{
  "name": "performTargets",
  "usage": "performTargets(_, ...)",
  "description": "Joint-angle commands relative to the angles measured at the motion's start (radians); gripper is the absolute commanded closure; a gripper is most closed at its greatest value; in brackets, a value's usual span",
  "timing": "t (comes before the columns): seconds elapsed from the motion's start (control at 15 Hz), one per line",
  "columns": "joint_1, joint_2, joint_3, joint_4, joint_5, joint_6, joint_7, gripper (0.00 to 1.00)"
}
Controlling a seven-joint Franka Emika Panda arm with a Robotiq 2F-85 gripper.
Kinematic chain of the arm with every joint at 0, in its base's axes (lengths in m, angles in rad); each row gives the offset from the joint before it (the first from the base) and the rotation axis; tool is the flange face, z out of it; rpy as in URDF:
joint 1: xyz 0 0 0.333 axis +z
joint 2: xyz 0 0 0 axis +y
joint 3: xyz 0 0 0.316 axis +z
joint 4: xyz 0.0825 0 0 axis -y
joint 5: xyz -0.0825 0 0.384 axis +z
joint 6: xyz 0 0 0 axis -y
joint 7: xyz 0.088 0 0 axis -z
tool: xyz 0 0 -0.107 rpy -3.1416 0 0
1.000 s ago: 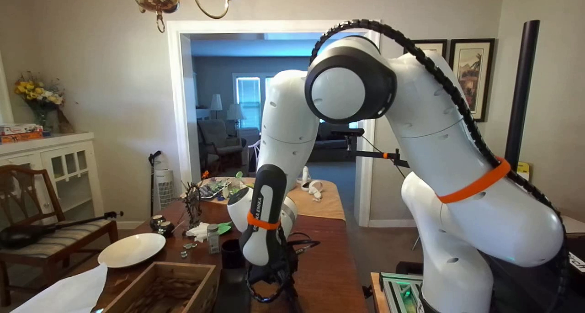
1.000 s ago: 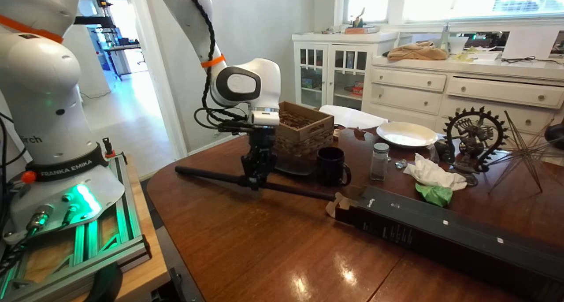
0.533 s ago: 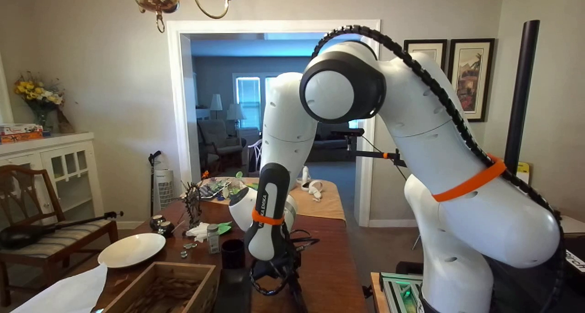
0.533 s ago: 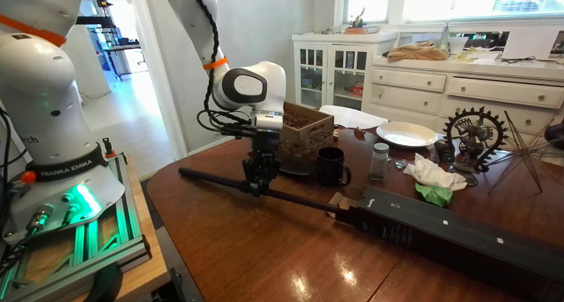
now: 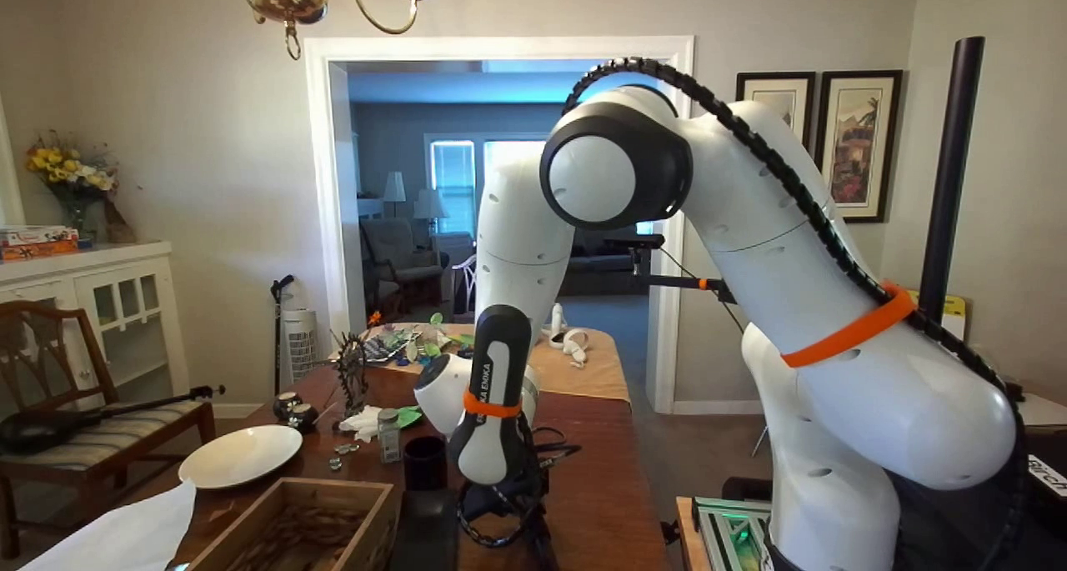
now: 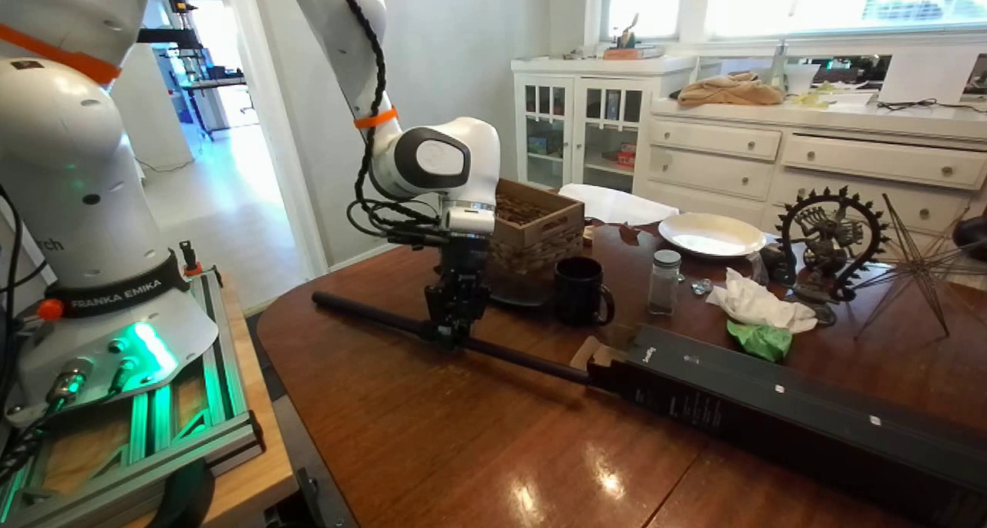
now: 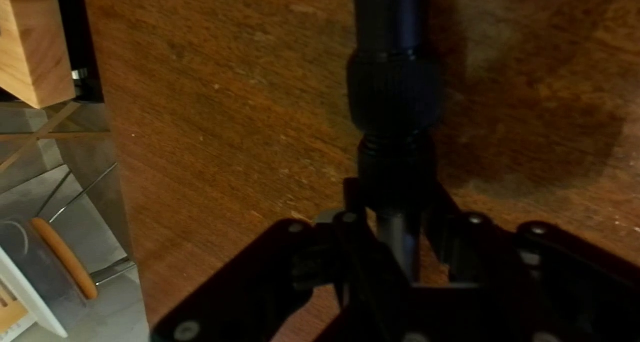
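From the left in an exterior view, the black pole [image 6: 366,313] starts out over the brown table [image 6: 401,420]. Next comes the gripper [image 6: 446,333], squeezed on the pole around its middle; the wrist view shows a finger on each side. Behind the gripper is the wooden basket [image 6: 540,249], then the black mug [image 6: 578,289], both apart from the pole. On the right, the pole's far end meets the open end of the long black box [image 6: 740,393], beside a bent brown flap [image 6: 597,354]. A second ago that end sat higher in this view. Now it is lower and slants almost the same way as the box. So I think the two line up better now, but I can't tell if the tip is inside.
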Motion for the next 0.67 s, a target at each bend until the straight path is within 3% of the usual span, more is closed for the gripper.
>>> performTargets(0.0, -0.027, 0.017, 0.023, 0.016, -0.058, 0.002, 0.055, 0.71)
performTargets(0.07, -0.031, 0.021, 0.028, 0.017, -0.065, 0.004, 0.061, 0.44)
performTargets(0.2, -0.035, 0.019, 0.030, 0.017, -0.078, 0.003, 0.071, 0.36)
performTargets(0.53, -0.050, 0.004, 0.030, 0.011, -0.095, 0.021, 0.089, 0.00)
performTargets(0.6, -0.056, -0.002, 0.031, 0.007, -0.091, 0.038, 0.093, 0.00)
